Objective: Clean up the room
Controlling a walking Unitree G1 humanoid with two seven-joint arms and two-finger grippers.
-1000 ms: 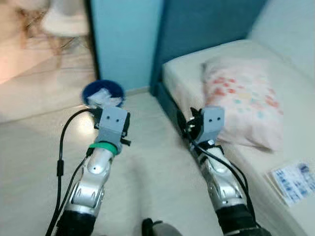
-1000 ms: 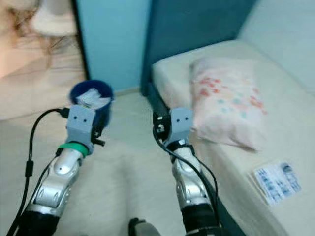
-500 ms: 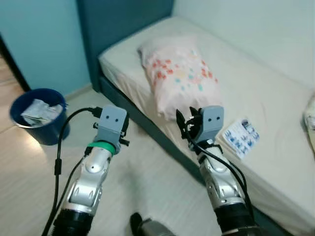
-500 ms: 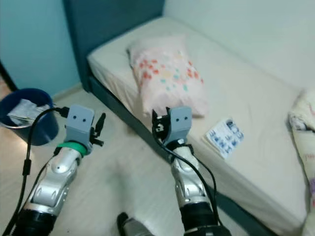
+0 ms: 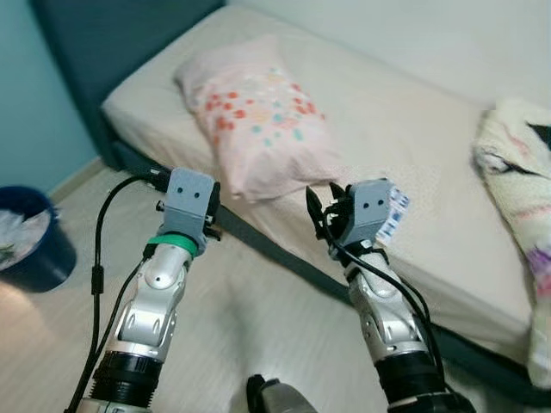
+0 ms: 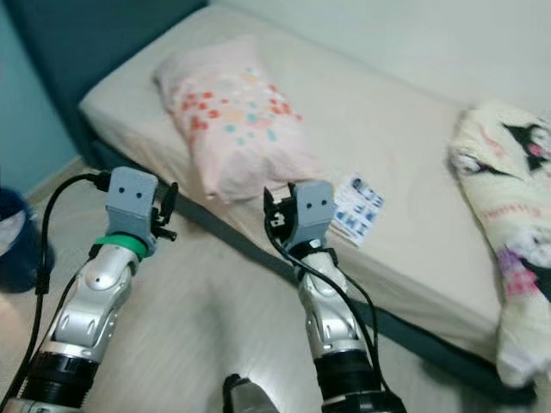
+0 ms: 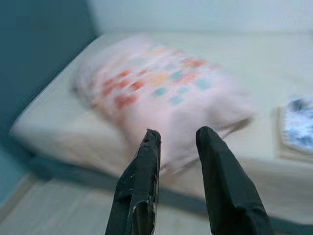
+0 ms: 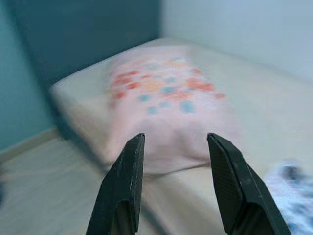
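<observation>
Now both end effectors (image 7: 177, 138) (image 8: 175, 142) raised, empty, facing pillow (image 5: 254, 116).

A bedroom: bed (image 6: 405, 138), pillow (image 6: 231, 120), folded blanket (image 6: 508, 224).

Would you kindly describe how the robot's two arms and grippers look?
Both arms are silver with black lower sections, each ending in a grey boxy wrist block. The left arm wears a green band, and black cables trail along both. Each gripper, left gripper and right gripper, has two long black fingers.
</observation>
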